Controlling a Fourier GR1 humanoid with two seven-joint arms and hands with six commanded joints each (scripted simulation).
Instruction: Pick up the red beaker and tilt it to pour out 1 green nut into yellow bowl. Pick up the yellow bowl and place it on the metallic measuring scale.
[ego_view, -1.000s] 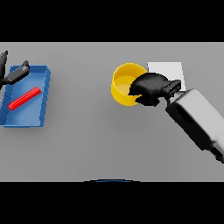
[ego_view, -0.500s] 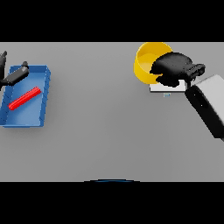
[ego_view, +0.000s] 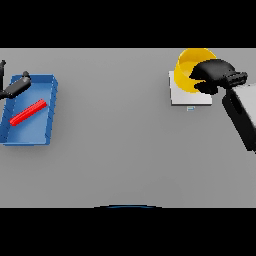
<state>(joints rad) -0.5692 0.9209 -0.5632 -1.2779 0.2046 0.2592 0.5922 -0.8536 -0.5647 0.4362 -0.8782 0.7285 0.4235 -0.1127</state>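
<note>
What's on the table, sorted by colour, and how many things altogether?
Yellow: 1, the yellow bowl, held by the right hand
White: 1, the measuring scale
Blue: 1, the blue tray
Red: 1, the red beaker lying in the tray
Total: 4

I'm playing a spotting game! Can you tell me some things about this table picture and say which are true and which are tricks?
1. The right robot hand is curled round the yellow bowl. True.
2. The yellow bowl sits in the blue tray. False: it is over the measuring scale, on the table's right side.
3. A red beaker lies in the blue tray. True.
4. The left robot hand holds the red beaker. False: it is at the tray's far left corner, apart from the beaker.
</note>
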